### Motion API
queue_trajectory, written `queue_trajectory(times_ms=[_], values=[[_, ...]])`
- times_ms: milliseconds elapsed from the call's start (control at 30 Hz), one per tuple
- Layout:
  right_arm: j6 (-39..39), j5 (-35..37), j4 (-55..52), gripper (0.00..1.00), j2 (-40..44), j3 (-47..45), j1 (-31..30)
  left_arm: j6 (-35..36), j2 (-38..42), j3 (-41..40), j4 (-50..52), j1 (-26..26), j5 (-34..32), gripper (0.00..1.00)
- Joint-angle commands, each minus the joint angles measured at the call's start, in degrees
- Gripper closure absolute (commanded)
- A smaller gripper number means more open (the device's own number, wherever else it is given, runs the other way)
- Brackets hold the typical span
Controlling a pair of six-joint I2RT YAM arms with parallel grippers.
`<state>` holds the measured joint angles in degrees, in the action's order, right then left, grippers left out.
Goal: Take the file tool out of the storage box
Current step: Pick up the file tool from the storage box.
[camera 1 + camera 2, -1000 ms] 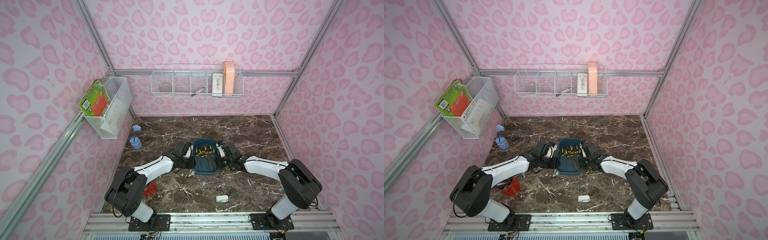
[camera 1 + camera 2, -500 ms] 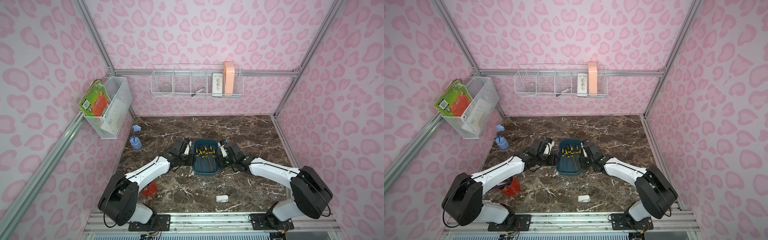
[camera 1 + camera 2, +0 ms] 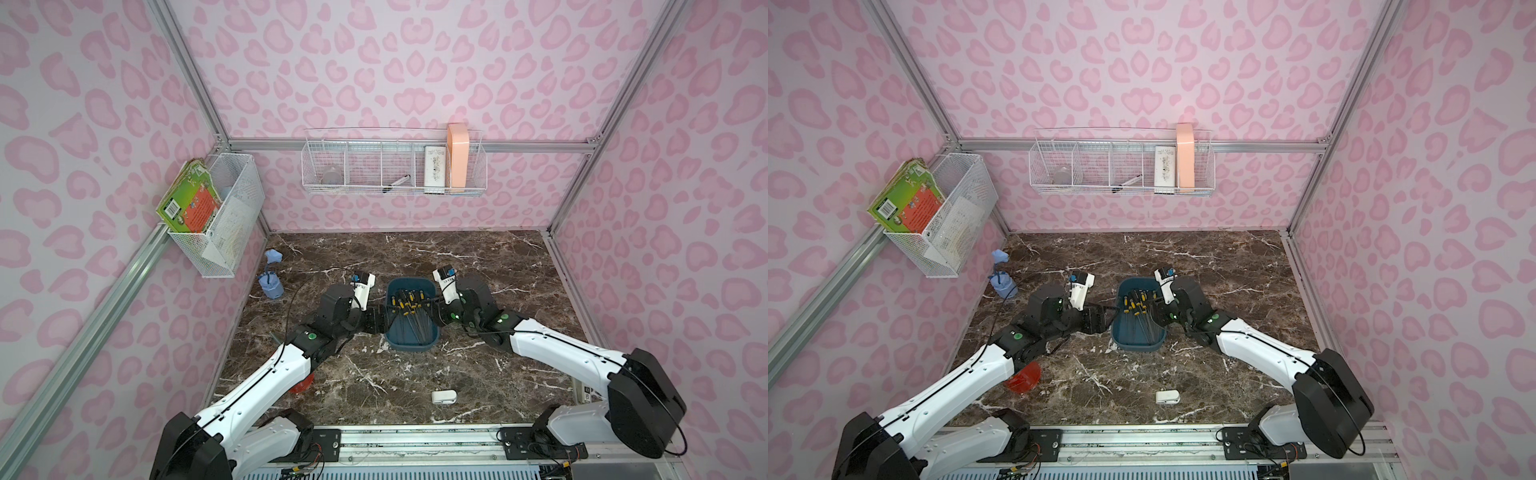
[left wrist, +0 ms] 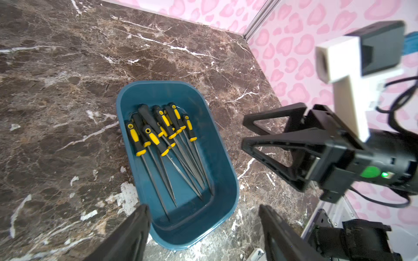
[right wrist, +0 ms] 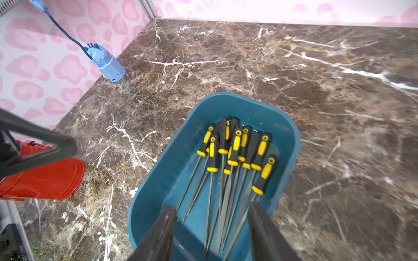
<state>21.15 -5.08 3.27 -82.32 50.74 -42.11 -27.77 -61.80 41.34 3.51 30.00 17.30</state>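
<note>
A small white object [image 3: 444,397] lies nearest the arm bases on the brown marble table [image 3: 478,374]. A red cup [image 3: 1022,377] sits to its left, partly hidden under the left arm.

Further in, at mid-table, the teal storage box [image 3: 411,341] stands with its long sides running away from the bases. The left gripper [image 3: 376,319] hangs just beside the box's left wall, its jaws spread wide with nothing between them. The right gripper [image 3: 436,316] is at the box's right wall, its jaws parted less widely and also empty. In the right wrist view its fingers [image 5: 162,226] frame the near end of the box. The blade tips show below them and are not pinched.

All the file tools [image 4: 162,135] lie inside the box, overlapping. Their black-and-yellow handles are bunched toward the far end, and the thin grey blades fan toward the near end.

Beyond, a light-blue device [image 3: 271,286] with a cable stands on the table by the left wall. On that wall a white wire basket [image 3: 232,216] holds a green-and-orange book [image 3: 187,203]. A long wire rack [image 3: 395,183] on the back wall has a peach-coloured piece [image 3: 457,160] upright in its right end compartment.
</note>
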Motion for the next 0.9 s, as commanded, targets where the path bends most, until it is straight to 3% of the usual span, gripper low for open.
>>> queue_trajectory(times_ms=[0, 100, 200, 333, 533, 767, 867], values=[[-1.4, -1.8, 0.6, 0.5, -4.4, 3.2, -0.3, -2.1, -0.7, -0.9, -5.3, 0.0, 2.6, 0.22], [-2.2, -1.5, 1.4, 0.53, -11.4, 6.5, 0.0, -2.6, -1.7, -1.5, -6.5, 0.0, 2.4, 0.23], [-2.6, -0.7, -4.5, 0.6, -19.8, 13.9, 0.8, -1.1, -3.4, -0.8, -4.2, 0.0, 0.0, 0.24], [-3.4, 2.5, -7.8, 0.63, -26.0, 18.7, 1.0, 0.8, -6.3, -1.3, -3.5, 0.0, -1.5, 0.24], [-4.1, 4.4, -10.0, 0.72, -30.6, 22.0, 1.5, 1.1, -10.0, -0.9, -7.3, 0.0, 1.7, 0.26], [-4.6, 4.7, -10.4, 0.69, -33.1, 23.4, 2.2, 1.5, -12.1, -1.5, -9.1, 0.0, 2.2, 0.26], [-4.8, 0.5, -8.3, 0.69, -33.8, 23.3, 3.0, 1.7, -12.6, -1.4, -9.4, 0.0, 2.6, 0.26]])
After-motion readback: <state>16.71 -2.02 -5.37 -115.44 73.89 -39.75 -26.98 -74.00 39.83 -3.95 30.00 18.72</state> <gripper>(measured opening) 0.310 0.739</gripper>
